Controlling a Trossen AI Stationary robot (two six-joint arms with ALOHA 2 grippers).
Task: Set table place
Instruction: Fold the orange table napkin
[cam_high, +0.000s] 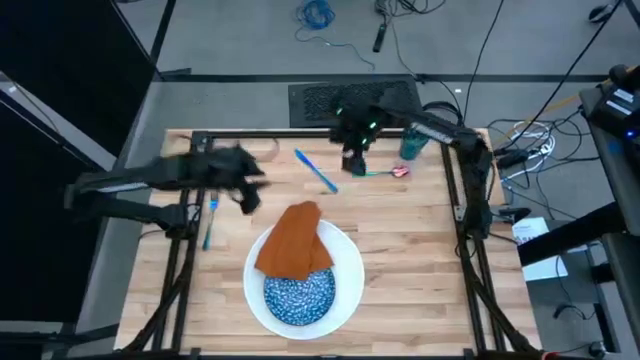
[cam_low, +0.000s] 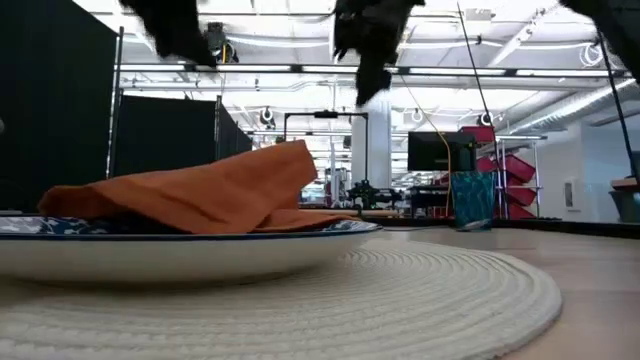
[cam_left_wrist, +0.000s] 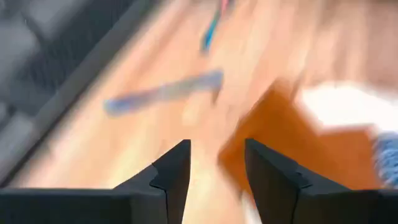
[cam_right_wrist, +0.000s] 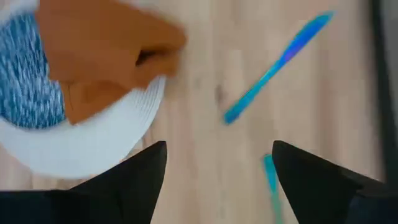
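An orange napkin (cam_high: 293, 240) lies crumpled over the blue speckled bowl (cam_high: 300, 295), which sits on the white round woven placemat (cam_low: 420, 290). One light-blue piece of cutlery (cam_high: 316, 170) lies flat on the table's far middle. Another (cam_high: 209, 222) lies at the left, and a third (cam_high: 385, 172) beside the teal cup (cam_high: 413, 143). My left gripper (cam_high: 248, 195) hovers open, left of the napkin and above the table. My right gripper (cam_high: 352, 160) hovers wide open over the far middle, between two cutlery pieces (cam_right_wrist: 277, 65).
The black rail frame (cam_high: 460, 200) runs along the table's edges. Bare wood (cam_high: 410, 250) lies right of the placemat and along the near edge. Cables and a floor grate lie beyond the far edge.
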